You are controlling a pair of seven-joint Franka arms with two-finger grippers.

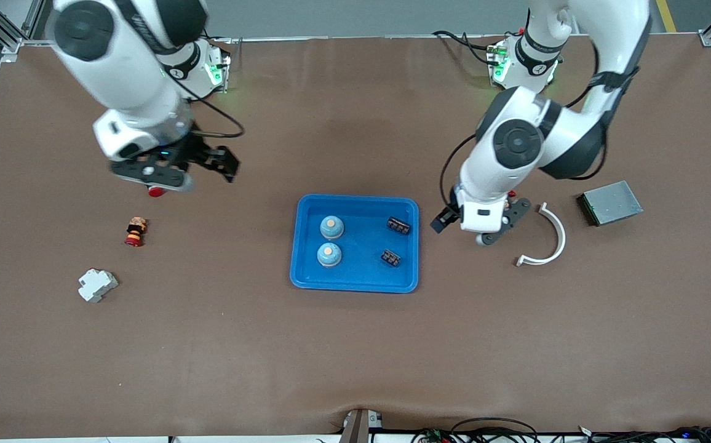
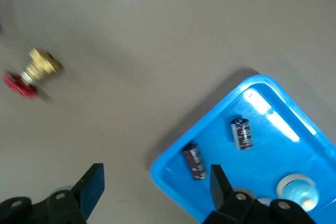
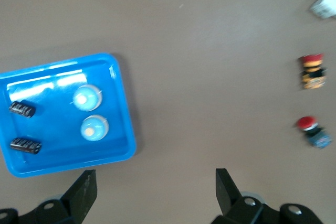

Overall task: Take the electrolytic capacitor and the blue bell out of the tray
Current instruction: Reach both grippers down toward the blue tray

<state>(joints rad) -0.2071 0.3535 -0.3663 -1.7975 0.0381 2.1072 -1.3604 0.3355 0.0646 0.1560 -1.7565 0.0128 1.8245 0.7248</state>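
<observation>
Right now we see a shallow blue plastic tray [image 1: 355, 283] with rounded corners in the middle of the brown matte table [image 1: 355, 357]. In it sit two small pale blue dome-shaped bells with cream-white buttons on top, one [image 1: 331, 227] farther from the front camera than the other [image 1: 329, 254], both toward the right arm's end of the tray. Toward the left arm's end of the tray lie two short black cylindrical capacitors on their sides, one [image 1: 398, 225] farther from the front camera, the other [image 1: 390, 258] nearer, well apart from each other and from the bells.

We find the left gripper [image 1: 443, 219] over bare table just beside the tray's edge, its dark fingers [image 2: 92, 186] standing apart with nothing between them. The right gripper [image 1: 223, 163] hangs over the table toward the right arm's end, its fingers [image 3: 84, 192] spread wide and empty.

Under the right arm lies a red round push button [image 1: 157, 191]. Nearer the front camera sit a small red and brass-coloured button part [image 1: 136, 231] and a white blocky plastic piece [image 1: 97, 285]. Toward the left arm's end we see a white curved plastic strip [image 1: 552, 237] and a flat grey metal box [image 1: 611, 202].
</observation>
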